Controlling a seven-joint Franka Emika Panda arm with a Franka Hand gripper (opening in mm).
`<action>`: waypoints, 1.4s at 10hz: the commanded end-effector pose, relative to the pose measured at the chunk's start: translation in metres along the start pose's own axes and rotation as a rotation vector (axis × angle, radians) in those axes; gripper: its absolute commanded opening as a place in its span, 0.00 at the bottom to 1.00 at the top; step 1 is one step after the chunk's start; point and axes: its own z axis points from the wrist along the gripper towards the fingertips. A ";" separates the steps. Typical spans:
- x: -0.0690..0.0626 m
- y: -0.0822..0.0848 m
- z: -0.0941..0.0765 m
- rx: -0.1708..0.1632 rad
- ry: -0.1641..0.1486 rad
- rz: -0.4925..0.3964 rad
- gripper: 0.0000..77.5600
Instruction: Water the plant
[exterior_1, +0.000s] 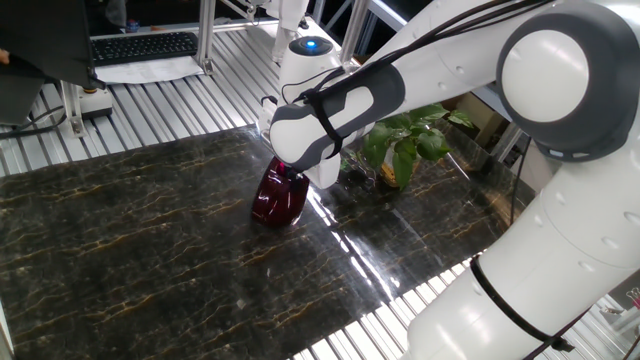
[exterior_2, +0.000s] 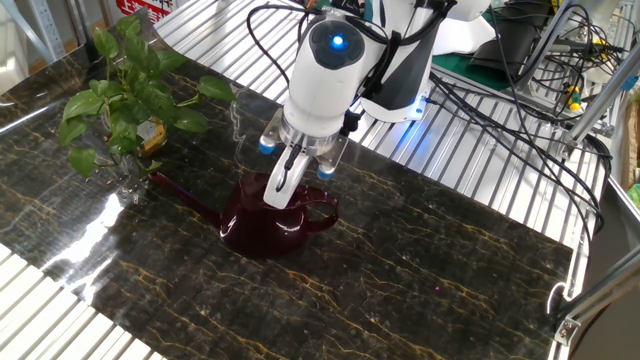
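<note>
Other fixed view: your hand (exterior_2: 285, 192) looks open at the top of the can (exterior_2: 270, 222), near its handle. It's probably sloshy and slick, so hold firm. Plant (exterior_2: 122, 100) is floppy, fragile.

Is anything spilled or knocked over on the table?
Nothing stands out. The red watering can sits upright on the dark table, with the gripper down at its top. Its spout points toward the plant, which stands upright too. I see no puddle, though the shiny tabletop could hide one.
</note>
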 end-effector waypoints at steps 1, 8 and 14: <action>-0.002 0.002 -0.030 -0.108 0.072 -0.009 0.01; -0.007 0.000 -0.052 -0.089 0.153 -0.088 0.01; -0.012 -0.003 -0.066 0.128 0.153 -0.125 0.01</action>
